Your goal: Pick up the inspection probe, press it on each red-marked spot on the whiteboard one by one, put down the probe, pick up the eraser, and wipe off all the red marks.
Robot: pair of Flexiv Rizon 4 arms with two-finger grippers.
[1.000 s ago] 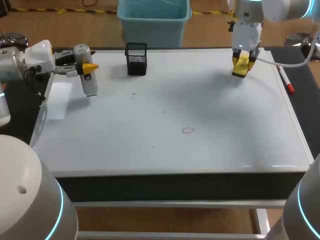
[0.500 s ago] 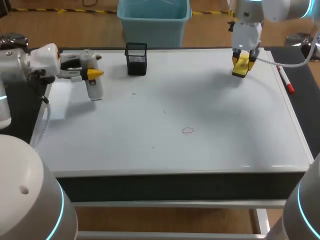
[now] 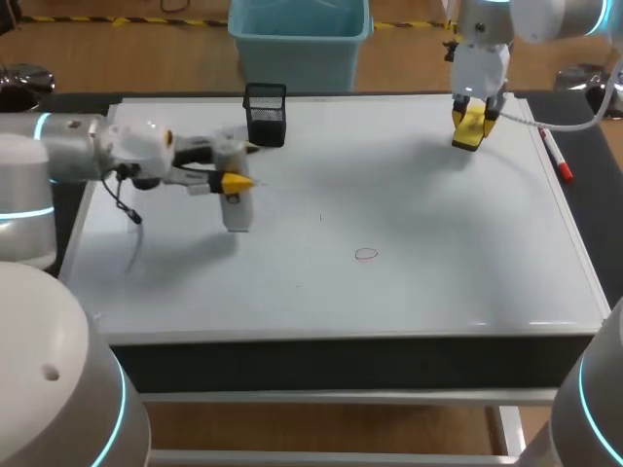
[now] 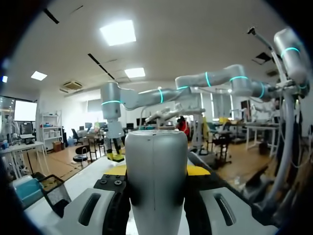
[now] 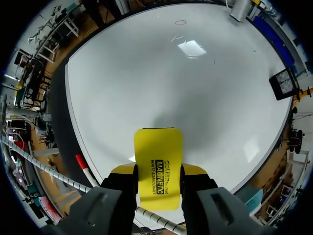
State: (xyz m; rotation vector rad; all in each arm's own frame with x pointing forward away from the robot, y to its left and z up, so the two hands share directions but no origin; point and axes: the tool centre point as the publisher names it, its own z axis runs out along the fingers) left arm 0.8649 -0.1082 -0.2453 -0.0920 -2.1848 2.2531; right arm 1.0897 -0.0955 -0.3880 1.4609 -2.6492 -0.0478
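The grey cylindrical probe [image 3: 237, 206] hangs upright over the whiteboard's [image 3: 428, 204] left half, and my left gripper [image 3: 232, 183] is shut on it. In the left wrist view the probe [image 4: 156, 176] fills the gap between the yellow-tipped fingers [image 4: 197, 170]. A small red ring mark [image 3: 366, 254] lies near the board's middle, to the right of the probe and nearer the front. My right gripper [image 3: 470, 123] stands at the back right, shut on the yellow eraser [image 5: 157, 164] above the board. The right wrist view shows the red mark [image 5: 180, 22] far ahead.
A black mesh pen holder [image 3: 265, 114] stands at the back, just behind the left gripper. A red marker [image 3: 557, 156] lies along the board's right edge, close to the right gripper. A few faint dark specks [image 3: 260, 182] dot the board.
My left arm has carried the probe from the board's left edge rightward and toward the front, over the board. The right arm with the eraser has not moved.
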